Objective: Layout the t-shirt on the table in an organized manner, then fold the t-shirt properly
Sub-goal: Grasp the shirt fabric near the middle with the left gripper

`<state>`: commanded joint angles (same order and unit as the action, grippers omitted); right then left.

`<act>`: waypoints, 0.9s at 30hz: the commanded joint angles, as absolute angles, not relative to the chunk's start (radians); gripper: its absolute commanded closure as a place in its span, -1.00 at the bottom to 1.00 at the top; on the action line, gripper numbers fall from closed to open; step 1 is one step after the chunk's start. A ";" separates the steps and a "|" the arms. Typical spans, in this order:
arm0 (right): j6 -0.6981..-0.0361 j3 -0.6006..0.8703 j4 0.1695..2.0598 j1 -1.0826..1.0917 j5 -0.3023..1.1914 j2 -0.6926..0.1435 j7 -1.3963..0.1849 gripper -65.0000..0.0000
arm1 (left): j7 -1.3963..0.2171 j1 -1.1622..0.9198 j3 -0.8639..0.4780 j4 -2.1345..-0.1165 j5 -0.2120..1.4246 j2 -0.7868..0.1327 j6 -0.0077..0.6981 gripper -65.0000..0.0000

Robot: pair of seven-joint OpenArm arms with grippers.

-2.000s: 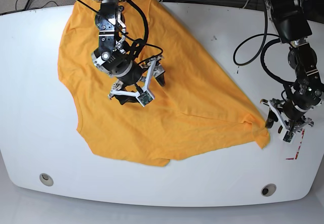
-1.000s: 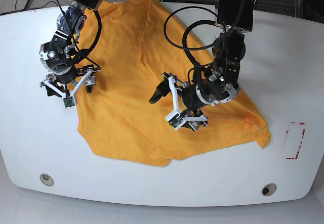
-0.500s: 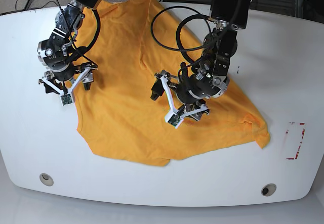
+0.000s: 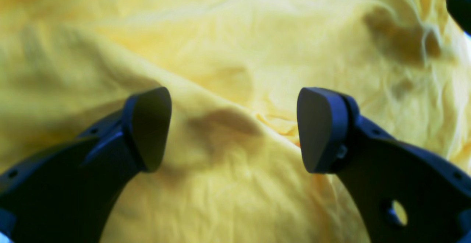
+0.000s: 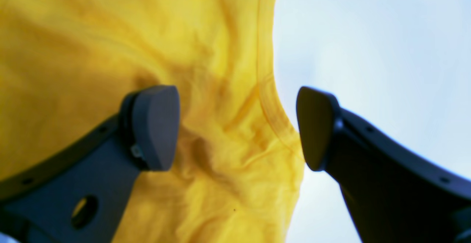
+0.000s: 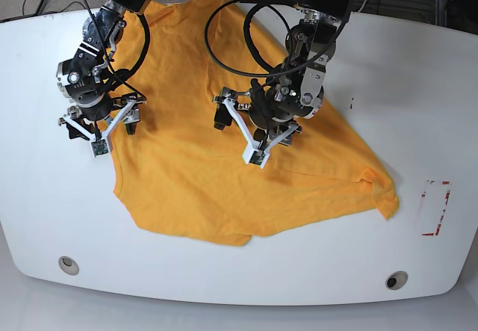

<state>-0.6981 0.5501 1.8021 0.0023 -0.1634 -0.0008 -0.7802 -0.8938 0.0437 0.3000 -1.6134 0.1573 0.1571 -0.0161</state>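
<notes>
— So where has the bright orange-yellow cotton t-shirt (image 6: 224, 137) ended up?

— Spread in a rumpled sheet over the middle of the glossy white table (image 6: 418, 84), no lettering showing from here. Its far edge reaches the back rim of the table, and one corner trails off toward the red-and-white tape rectangle (image 6: 435, 208), stopping short of it.

— And the two arms?

— Both are over the shirt. The left claw (image 6: 246, 125) hangs above the shirt's middle, its dark fingers (image 4: 323, 129) spread wide with nothing between them but wrinkled cloth and a raised fold underneath. Whether they touch the cloth, I cannot tell.

— The other one?

— The right claw (image 6: 101, 125) sits at the shirt's outer side edge, equally released. Through its own camera one finger (image 5: 154, 125) is over the yellow fabric (image 5: 128, 51) and the other is over bare table (image 5: 368, 51), so the hemmed edge of the shirt runs between them.

— Anything else around the shirt?

— Two round metal grommets (image 6: 68, 264) near the table's front rim, one at each corner, both well apart from the cloth.
</notes>
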 joint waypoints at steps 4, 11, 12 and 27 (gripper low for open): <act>-0.698 0.550 1.802 0.002 -0.163 -0.001 -0.780 -0.45 | -0.894 0.044 0.312 -1.593 0.159 0.157 -0.074 -0.56; -0.698 0.550 1.802 0.004 -0.163 -0.001 -0.780 -0.45 | -0.892 0.051 0.323 -1.489 0.159 0.157 -0.090 -0.56; -0.698 0.550 1.802 0.004 -0.163 0.001 -0.780 -0.45 | -0.892 0.058 0.323 -1.478 0.159 0.157 -0.090 -0.56; -0.698 0.550 1.802 0.004 -0.163 0.001 -0.780 -0.45 | -0.892 0.074 0.355 -1.488 0.157 0.157 -0.090 0.53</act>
<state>-0.6981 0.5501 1.8021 0.0038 -0.1634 0.0008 -0.7802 -0.8922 0.0744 0.3552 -1.4876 0.1573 0.1571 -0.0898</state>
